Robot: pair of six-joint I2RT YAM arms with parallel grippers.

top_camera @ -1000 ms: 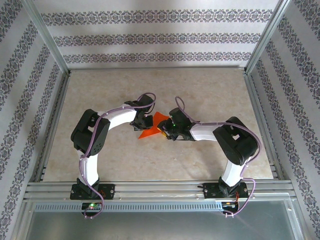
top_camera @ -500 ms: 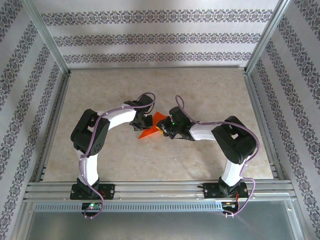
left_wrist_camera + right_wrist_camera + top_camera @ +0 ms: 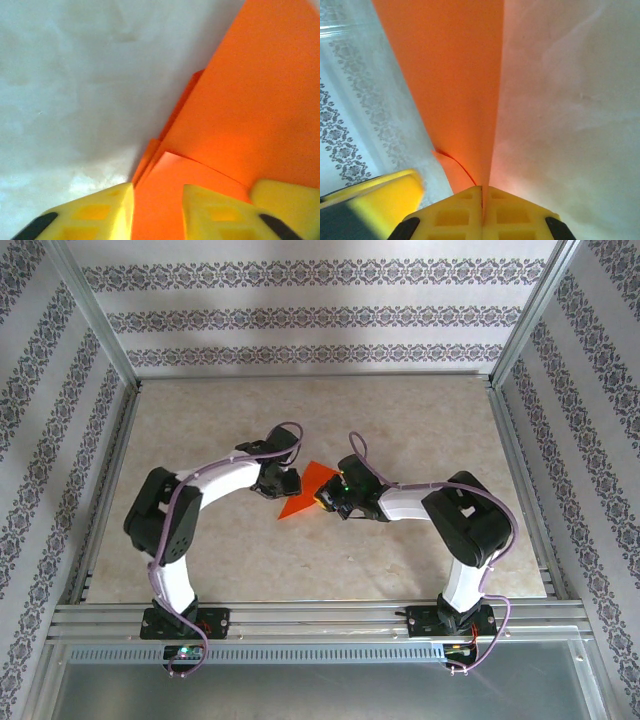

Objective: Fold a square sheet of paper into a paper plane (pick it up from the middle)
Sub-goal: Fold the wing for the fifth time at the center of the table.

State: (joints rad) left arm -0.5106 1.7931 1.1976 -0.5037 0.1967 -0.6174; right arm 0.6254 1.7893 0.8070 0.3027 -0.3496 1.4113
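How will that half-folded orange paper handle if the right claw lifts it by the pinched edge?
Probably floppy: the orange paper is a thin sheet, pinched at one edge by the right claw. Likely very light, so it may slide when nudged. The layered creases should stiffen it slightly.

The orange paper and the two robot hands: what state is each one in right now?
paper plane: partly folded into a layered triangle, pinched at one edge.
left hand: open, fingers a little apart with the paper showing in the gap.
right hand: shut on the paper plane's edge.
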